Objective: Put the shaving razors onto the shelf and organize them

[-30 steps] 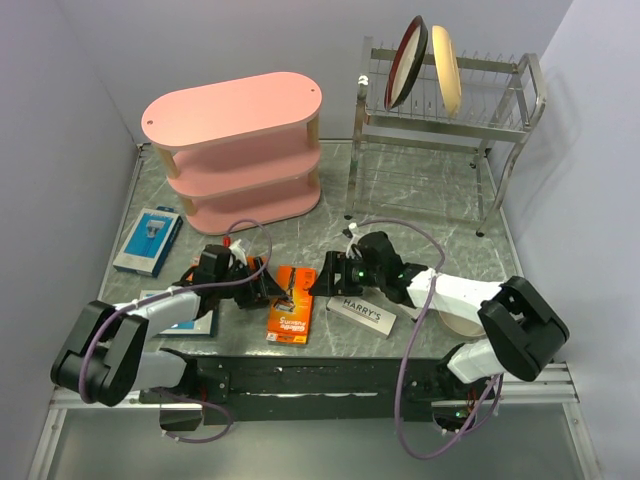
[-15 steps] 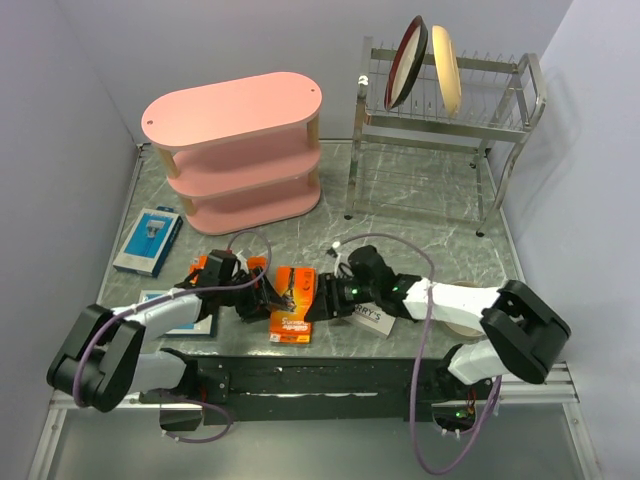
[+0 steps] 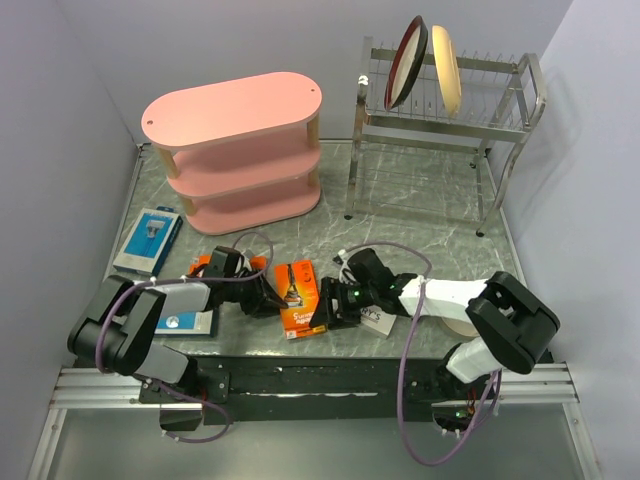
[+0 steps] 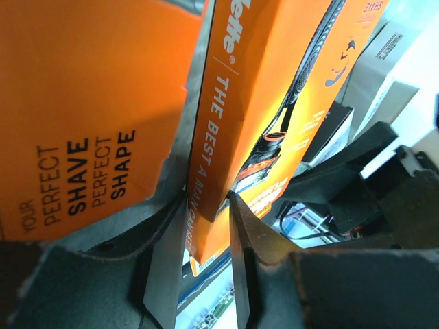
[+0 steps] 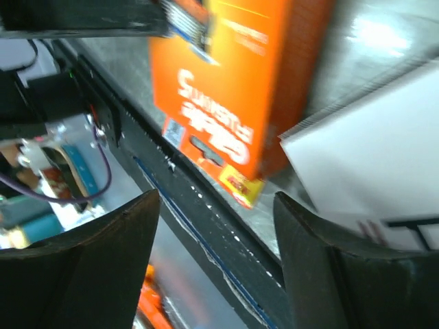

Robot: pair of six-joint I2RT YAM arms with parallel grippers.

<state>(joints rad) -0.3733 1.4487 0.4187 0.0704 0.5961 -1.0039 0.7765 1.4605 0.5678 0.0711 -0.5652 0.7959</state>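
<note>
Left pincer (image 4: 206, 200): clamped on the thin side edge of the orange pack (image 3: 298, 297), one finger on each side, both looking in contact (only the pack's end sits between them).
Right pincer (image 5: 216, 199): fingers wide apart with nothing between them, low by the near edge of the surface (image 3: 420, 215), just beside the orange pack.
Writing, orange pack: side panel reads "THE BEST A MAN", the rest cut off; the brand above it ends in "lette". Front lettering in the right wrist view is upside down and blurred.
Writing, second orange pack (image 4: 89, 103): "YOUR PERFECT SHAVE PERFECT SHAPE"; just beside the first.
White box (image 5: 370, 157): partly under the right pincer, lettering reads "HARRY'S".
Blue-and-white card (image 3: 148, 240): by the left edge.
Second card (image 3: 185, 322): near left corner, under the left arm.
Shelf (image 3: 232, 112): far left, three pink tiers, well apart from the packs (none on it yet).
Room: marbled surface lies between packs and shelf; dish rack (image 3: 440, 140) stands at the far right corner.
</note>
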